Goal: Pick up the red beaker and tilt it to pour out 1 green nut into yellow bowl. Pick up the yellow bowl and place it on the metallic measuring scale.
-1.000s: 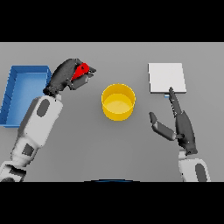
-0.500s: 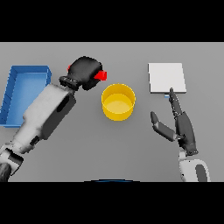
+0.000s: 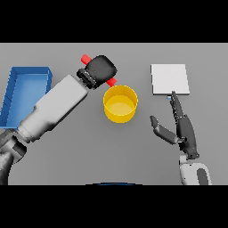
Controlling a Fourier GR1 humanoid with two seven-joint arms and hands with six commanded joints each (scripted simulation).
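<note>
Left hand (image 3: 100,70) clamped round red beaker (image 3: 85,59), tipped over rim of mid-desk yellow bowl (image 3: 120,103) for pouring; right hand (image 3: 185,131), fingers straight, waiting below metallic scale (image 3: 169,79).

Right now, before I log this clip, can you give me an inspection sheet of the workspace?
Surface: grey table, flat.
Job's things: red beaker held tilted in the left hand, its lower end at the rim of the yellow bowl; no nut can be made out in the bowl. Scale, a pale square plate, sits to the bowl's right and bears nothing.
Clutter: blue tray at the left edge.
Hands: left hand curled round the beaker; right hand open, fingers straight, a fingertip near the scale's front edge.
Cables: nothing seen.
Surroundings: nothing seen.
</note>
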